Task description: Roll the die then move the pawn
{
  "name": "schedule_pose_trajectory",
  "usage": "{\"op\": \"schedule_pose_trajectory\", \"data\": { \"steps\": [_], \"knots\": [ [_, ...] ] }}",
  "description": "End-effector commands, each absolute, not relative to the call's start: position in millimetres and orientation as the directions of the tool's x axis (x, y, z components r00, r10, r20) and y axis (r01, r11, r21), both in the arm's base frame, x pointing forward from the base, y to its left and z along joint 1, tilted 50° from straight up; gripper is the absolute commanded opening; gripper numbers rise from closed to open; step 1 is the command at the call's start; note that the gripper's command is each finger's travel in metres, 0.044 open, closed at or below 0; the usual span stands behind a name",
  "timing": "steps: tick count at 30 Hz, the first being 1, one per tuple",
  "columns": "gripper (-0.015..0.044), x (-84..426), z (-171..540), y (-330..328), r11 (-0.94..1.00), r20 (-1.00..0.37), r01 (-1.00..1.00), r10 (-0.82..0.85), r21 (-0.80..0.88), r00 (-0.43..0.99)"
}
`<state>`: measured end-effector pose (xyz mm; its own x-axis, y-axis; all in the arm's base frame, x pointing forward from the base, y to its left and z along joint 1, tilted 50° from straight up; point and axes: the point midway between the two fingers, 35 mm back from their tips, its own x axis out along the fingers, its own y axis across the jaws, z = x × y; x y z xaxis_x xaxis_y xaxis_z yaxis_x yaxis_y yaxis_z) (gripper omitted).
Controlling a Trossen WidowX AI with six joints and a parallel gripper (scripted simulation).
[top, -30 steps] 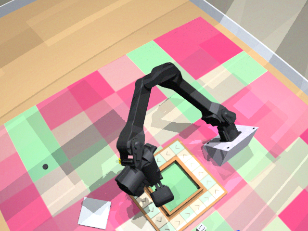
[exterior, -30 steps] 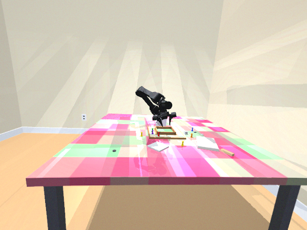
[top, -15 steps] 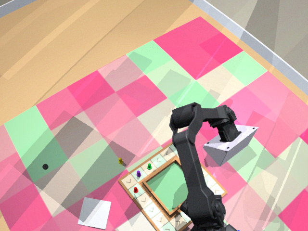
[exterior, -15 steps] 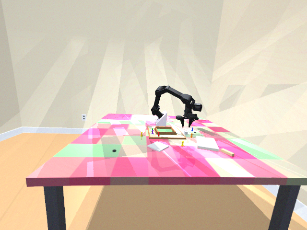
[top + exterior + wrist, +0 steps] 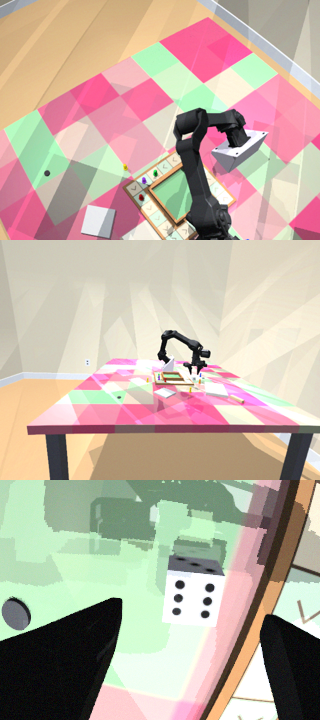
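The white die (image 5: 192, 597) (image 5: 193, 378) lies on the table just outside the wooden edge of the board (image 5: 286, 575) (image 5: 157, 218). In the wrist view its bright face shows six pips and its darker side shows three. My gripper (image 5: 194, 618) (image 5: 194, 374) is open and empty above the die, one finger on each side of it in the wrist view. The red pawn (image 5: 141, 197) (image 5: 165, 380) stands on a square beside the board's left corner square. The green-floored tray (image 5: 173, 193) (image 5: 172, 376) is empty where it shows; my arm hides part of it in the top view.
Purple (image 5: 143, 180) and green (image 5: 155, 172) pawns stand on the board. Yellow (image 5: 125, 166) (image 5: 190, 389), orange (image 5: 199, 381) and blue (image 5: 200, 374) pawns stand off it. A dark disc (image 5: 16, 614) lies near the die. White slabs (image 5: 164, 392) (image 5: 216, 390) and a stick (image 5: 237, 399) lie farther off.
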<state>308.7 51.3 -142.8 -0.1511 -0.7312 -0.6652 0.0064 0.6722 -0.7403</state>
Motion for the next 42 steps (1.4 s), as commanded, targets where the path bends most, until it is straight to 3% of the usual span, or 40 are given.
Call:
{"op": "schedule_pose_trajectory", "data": {
  "steps": [1,20,26,32,35,42],
  "knots": [
    [0.0275,306.6,-146.6,47.3,0.669,-0.661,-0.005,-0.735,-0.743,-0.15],
    [0.0275,302.4,-164.9,26.2,0.668,-0.66,-0.005,-0.736,-0.744,-0.15],
    [0.0118,302.4,-164.9,26.2,0.668,-0.66,-0.005,-0.736,-0.744,-0.15],
    [0.0078,302.4,-164.9,26.2,0.668,-0.66,-0.005,-0.736,-0.744,-0.15],
    [0.0,303.9,-162.8,29.1,0.668,-0.66,-0.005,-0.736,-0.744,-0.15],
    [0.0,316.2,-137.9,59.8,0.672,-0.664,-0.005,-0.733,-0.741,-0.149]
  ]
}}
